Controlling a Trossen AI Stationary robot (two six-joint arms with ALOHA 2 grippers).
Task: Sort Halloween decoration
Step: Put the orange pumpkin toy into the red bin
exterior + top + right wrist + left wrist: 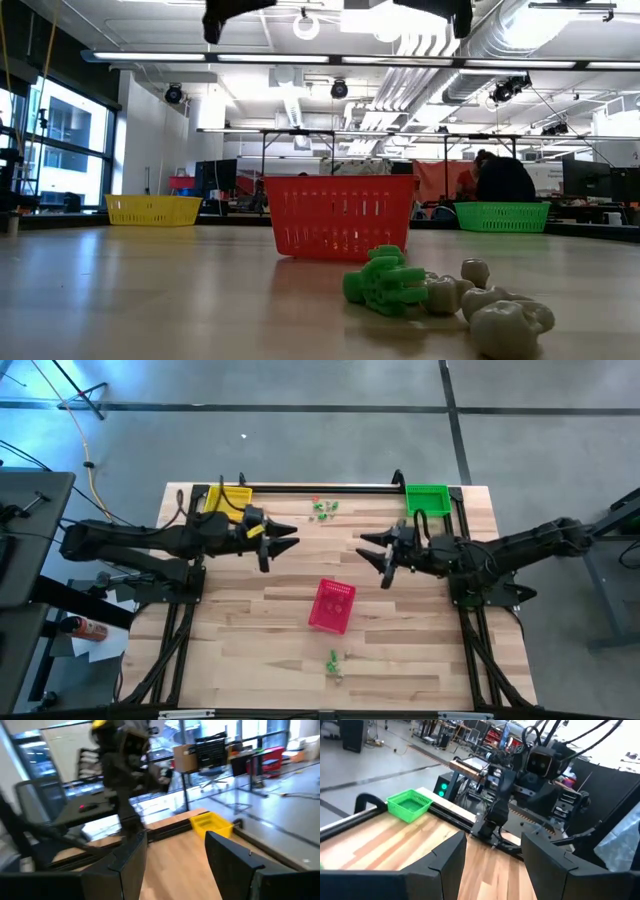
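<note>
The Halloween decoration lies in two small heaps on the wooden table. Green and red trinkets (322, 509) sit near the far edge. Green and pale ones (334, 663) lie near the front edge, and they show large in the low view (385, 283). My left gripper (296, 538) and my right gripper (361, 546) hang above the table's middle, level and pointing at each other. Both are open with nothing between the fingers, as the left wrist view (492, 865) and right wrist view (175, 860) show.
A pink mesh basket (332, 606) stands on the table between the two heaps, below the gap between the grippers. A yellow basket (229, 498) stands at the far left corner and a green basket (427, 498) at the far right. A black rail (330, 487) runs along the far edge.
</note>
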